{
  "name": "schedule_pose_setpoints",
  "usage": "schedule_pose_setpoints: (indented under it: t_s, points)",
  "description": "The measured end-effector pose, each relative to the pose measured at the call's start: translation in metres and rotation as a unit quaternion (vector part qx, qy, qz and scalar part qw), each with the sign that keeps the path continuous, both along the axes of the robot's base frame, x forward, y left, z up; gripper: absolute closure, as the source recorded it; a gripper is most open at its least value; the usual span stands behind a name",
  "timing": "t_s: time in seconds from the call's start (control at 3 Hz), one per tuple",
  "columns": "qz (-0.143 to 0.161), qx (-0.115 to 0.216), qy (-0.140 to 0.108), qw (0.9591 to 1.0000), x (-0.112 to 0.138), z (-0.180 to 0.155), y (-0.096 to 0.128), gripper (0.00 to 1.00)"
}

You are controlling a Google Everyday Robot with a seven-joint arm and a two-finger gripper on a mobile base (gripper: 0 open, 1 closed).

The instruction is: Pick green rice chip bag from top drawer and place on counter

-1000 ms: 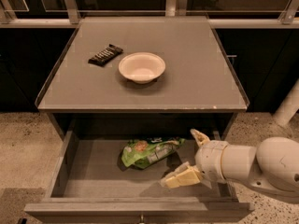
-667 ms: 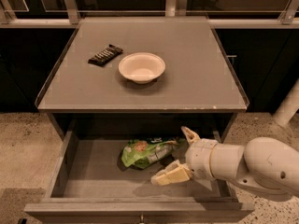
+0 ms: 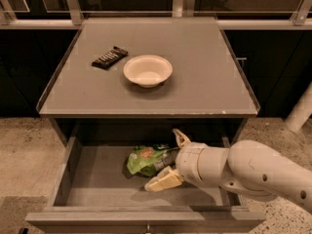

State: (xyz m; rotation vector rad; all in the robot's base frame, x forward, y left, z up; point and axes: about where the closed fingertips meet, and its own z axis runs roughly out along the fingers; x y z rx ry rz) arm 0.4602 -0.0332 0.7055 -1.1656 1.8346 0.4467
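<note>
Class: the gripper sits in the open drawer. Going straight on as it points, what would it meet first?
Most likely the green bag, lying just left of the open gripper in the drawer; depth is unclear, so it might pass above it.

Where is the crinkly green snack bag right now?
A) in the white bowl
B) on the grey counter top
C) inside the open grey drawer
C: the crinkly green snack bag lies on the floor of the open grey drawer, with the robot's tool open close beside it.

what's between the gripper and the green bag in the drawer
Nothing. In the camera view the open gripper straddles the right end of the green bag inside the drawer.
</note>
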Motion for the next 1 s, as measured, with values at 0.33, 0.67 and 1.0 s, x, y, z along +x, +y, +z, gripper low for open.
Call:
schedule_pose_setpoints:
  t_s: [0.33, 0.67, 1.0]
  points:
    - [0.008, -0.042, -0.009, 0.999, 0.007, -0.016, 0.004, 0.0]
    - [0.008, -0.071, -0.009, 0.9974, 0.012, -0.031, 0.001, 0.0]
    - [0.013, -0.091, -0.002, 0.9958, 0.016, -0.044, 0.0, 0.19]
